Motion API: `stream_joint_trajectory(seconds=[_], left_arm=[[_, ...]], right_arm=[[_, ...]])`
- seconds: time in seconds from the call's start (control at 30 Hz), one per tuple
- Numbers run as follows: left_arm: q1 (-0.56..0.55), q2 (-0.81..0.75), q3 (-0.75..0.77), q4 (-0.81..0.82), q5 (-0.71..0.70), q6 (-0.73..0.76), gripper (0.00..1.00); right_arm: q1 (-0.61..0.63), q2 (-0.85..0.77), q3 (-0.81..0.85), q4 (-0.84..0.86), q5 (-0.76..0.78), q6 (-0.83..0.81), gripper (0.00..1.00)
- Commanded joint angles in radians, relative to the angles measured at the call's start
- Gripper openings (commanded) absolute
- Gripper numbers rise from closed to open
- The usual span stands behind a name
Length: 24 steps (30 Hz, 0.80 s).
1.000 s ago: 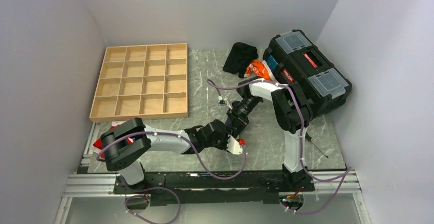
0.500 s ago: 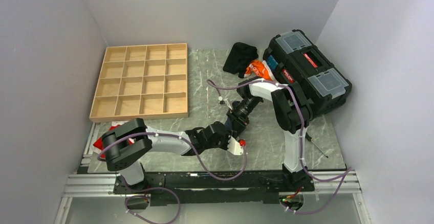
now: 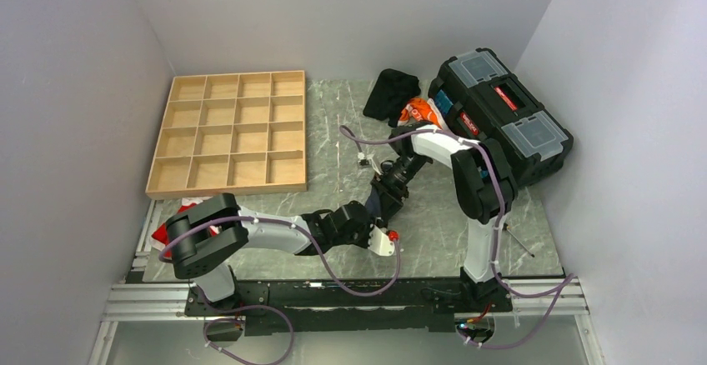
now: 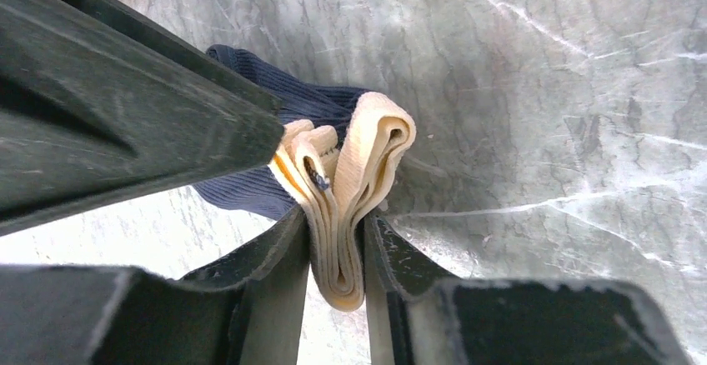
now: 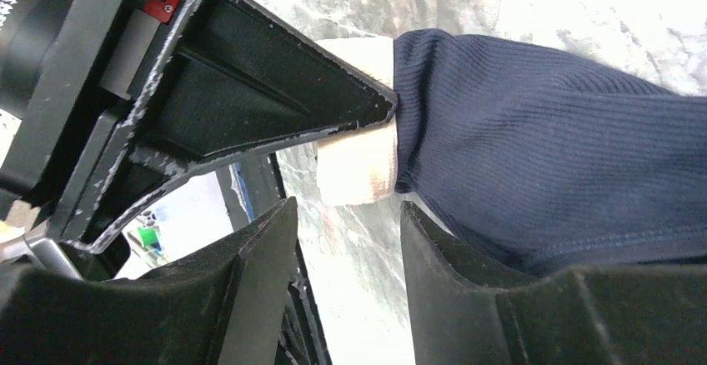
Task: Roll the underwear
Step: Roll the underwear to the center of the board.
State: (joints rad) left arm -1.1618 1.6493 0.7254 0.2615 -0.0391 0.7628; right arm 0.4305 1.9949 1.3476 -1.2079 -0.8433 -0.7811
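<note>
Left gripper (image 4: 336, 252) clamps tight on the cream waistband of the underwear (image 4: 275, 107), bunched low on the table (image 3: 433, 215), front and centre. Right gripper (image 5: 346, 240) meets it head-on, jaws apart, navy cloth lying against one finger (image 5: 467, 298). Farther back: tray (image 3: 225, 187), toolbox (image 3: 500, 115), black cloth (image 3: 390, 94).

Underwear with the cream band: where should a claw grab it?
Pinch the cream waistband, coming from the side away from the navy cloth. It's folded into a thin flat stack that sticks out clear, as the left claw holds it.
</note>
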Motion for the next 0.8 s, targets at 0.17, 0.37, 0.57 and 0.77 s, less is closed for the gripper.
stream_joint_trajectory(seconds=[0.17, 0.37, 0.57, 0.77], left_arm=[[-0.007, 0.017, 0.043, -0.071, 0.042, -0.03, 0.19], [-0.007, 0.062, 0.154, -0.25, 0.12, -0.049, 0.05], [0.02, 0.146, 0.304, -0.462, 0.255, -0.117, 0.0], [0.118, 0.223, 0.419, -0.598, 0.458, -0.188, 0.0]], right_arm=[[-0.03, -0.117, -0.029, -0.007, 0.057, 0.011, 0.52], [-0.076, -0.158, -0.08, 0.055, 0.093, 0.052, 0.52], [-0.167, -0.202, -0.119, 0.156, 0.124, 0.13, 0.51], [-0.268, -0.255, -0.145, 0.249, 0.121, 0.191, 0.51]])
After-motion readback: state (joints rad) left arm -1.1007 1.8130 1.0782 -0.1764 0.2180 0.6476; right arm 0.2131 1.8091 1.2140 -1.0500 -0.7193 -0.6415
